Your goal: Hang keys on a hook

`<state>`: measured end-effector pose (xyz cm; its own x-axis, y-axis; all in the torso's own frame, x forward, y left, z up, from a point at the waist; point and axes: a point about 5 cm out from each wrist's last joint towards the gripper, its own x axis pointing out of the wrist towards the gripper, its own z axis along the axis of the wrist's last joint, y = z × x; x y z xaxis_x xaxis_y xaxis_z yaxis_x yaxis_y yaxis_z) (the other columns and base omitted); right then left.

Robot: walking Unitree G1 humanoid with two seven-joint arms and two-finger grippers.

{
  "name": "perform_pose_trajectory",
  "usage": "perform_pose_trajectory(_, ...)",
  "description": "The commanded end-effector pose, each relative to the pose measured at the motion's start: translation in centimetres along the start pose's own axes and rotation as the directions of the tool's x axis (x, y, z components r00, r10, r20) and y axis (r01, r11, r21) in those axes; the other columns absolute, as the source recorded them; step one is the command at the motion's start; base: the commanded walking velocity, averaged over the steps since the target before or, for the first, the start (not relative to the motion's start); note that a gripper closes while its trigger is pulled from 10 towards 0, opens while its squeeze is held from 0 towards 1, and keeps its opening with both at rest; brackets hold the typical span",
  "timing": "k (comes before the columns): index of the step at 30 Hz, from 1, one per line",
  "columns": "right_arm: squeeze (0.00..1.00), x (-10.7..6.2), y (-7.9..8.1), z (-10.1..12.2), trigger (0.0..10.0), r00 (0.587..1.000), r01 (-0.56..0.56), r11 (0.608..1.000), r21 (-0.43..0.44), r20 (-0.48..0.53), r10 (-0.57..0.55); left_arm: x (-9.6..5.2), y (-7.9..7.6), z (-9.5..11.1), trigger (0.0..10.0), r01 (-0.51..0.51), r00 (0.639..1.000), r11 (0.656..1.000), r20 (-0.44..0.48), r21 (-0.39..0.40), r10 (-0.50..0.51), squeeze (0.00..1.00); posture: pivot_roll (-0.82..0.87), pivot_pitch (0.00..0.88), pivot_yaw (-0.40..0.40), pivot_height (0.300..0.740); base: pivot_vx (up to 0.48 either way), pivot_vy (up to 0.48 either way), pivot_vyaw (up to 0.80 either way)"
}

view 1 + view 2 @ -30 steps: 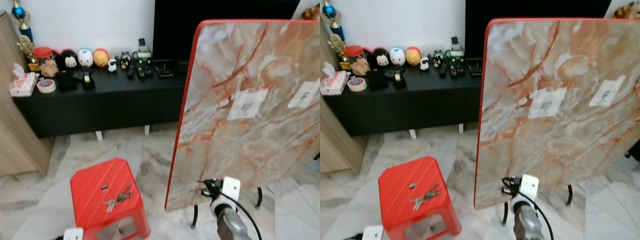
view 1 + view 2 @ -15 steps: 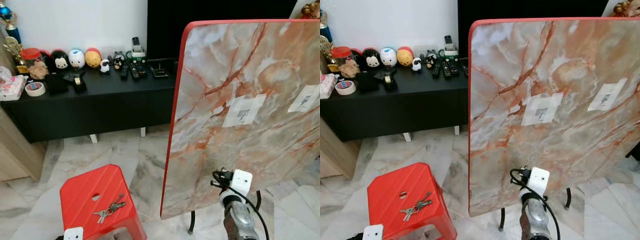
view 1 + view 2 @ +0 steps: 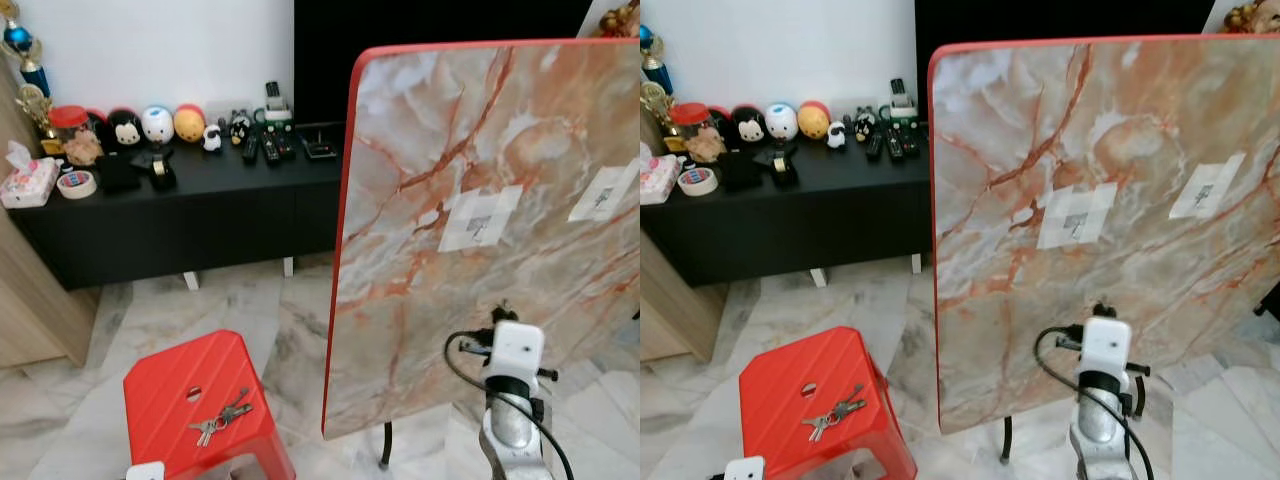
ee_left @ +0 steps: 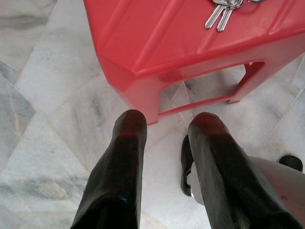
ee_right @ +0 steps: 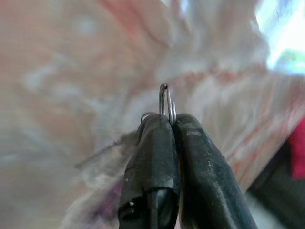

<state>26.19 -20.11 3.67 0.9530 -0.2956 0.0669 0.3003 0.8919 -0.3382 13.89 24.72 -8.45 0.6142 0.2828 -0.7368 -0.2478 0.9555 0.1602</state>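
We see our left end effector (image 4: 162, 138) hanging released over the marble floor (image 4: 43, 100), just short of the red stool (image 3: 200, 400). A key bunch (image 3: 220, 417) lies near its middle. Right end effector (image 5: 170, 119) is clenched on a key ring (image 5: 165, 101), up against the tilted marble-pattern board (image 3: 480, 220).

1. Stool (image 3: 200, 395): bright red plastic, ribbed top.
2. Keys (image 3: 218, 418): silver metal.
3. Upright panel (image 3: 480, 200): marble pattern, cream and grey with orange-red veins; red edging.
4. Floor (image 3: 170, 310): white-grey marble tiles.
5. Cabinet (image 3: 190, 215): matt black.
6. Fingers (image 4: 121, 176): glossy black.
7. Key ring (image 5: 166, 101): silver.
8. Wall (image 3: 160, 45): white.
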Motion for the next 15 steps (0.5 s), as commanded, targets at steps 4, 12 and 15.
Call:
perform_pose_trajectory(4,0.0,0.4,-0.9,1.6,10.0,0.993,0.057,0.99,-0.13,0.114,-0.043,0.0,0.5,-0.2,10.0,-0.01,1.0,1.0,-0.022,-0.013,0.009,0.0,0.07,0.0,-0.07,0.74,0.0,0.0,0.0)
perform_pose_trajectory(12,0.0,2.2,-0.8,4.7,10.0,0.969,0.139,0.971,-0.196,0.227,-0.093,0.0,0.4,-0.1,10.0,-0.008,1.0,1.0,-0.022,-0.014,0.008,0.0,0.07,0.0,-0.073,0.74,0.0,0.0,0.0)
perform_pose_trajectory(15,0.0,2.4,-0.5,5.2,10.0,0.965,0.141,0.967,-0.213,0.247,-0.087,0.0,0.3,-0.2,10.0,-0.008,1.0,1.0,-0.023,-0.015,0.008,0.0,0.07,0.0,-0.074,0.74,0.0,0.0,0.0)
